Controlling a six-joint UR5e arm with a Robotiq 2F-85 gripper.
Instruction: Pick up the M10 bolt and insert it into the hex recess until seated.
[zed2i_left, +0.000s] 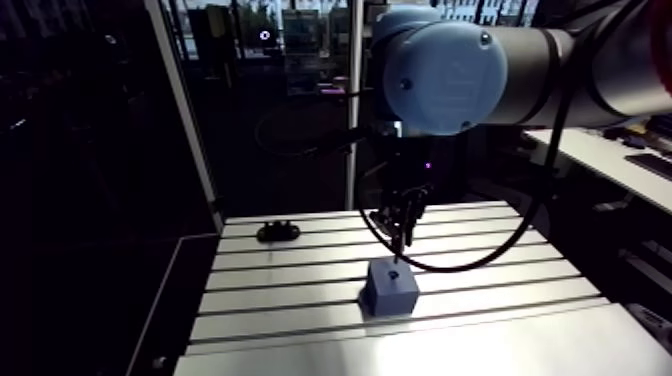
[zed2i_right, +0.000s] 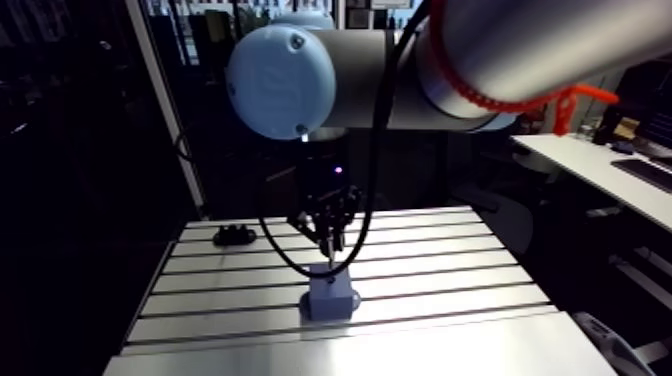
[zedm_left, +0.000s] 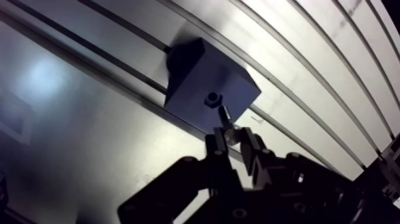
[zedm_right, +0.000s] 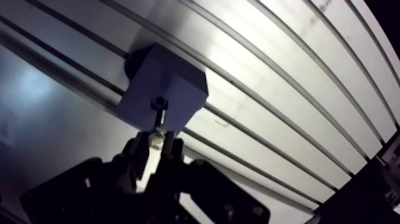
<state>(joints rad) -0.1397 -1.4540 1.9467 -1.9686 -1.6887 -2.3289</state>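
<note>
Arm view: camera sits high and behind the gripper (zed2i_left: 398, 228), well back, facing down and forward across the table (zed2i_left: 290, 300). Wrist view: close behind the gripper, looking down past it. Shared by both: the gripper's tip, the bolt (zedm_right: 158, 122) it holds, the block (zed2i_left: 390, 287) just beneath it.

1. the arm (zed2i_left: 560, 60) comes in from the upper right of the arm view, its upper link lying roughly level.
2. the wrist (zed2i_left: 408, 150) hangs straight down.
3. the gripper (zedm_left: 235, 138) points downward, its fingers (zedm_left: 215, 143) clamped on the m10 bolt (zedm_right: 159, 121).
</note>
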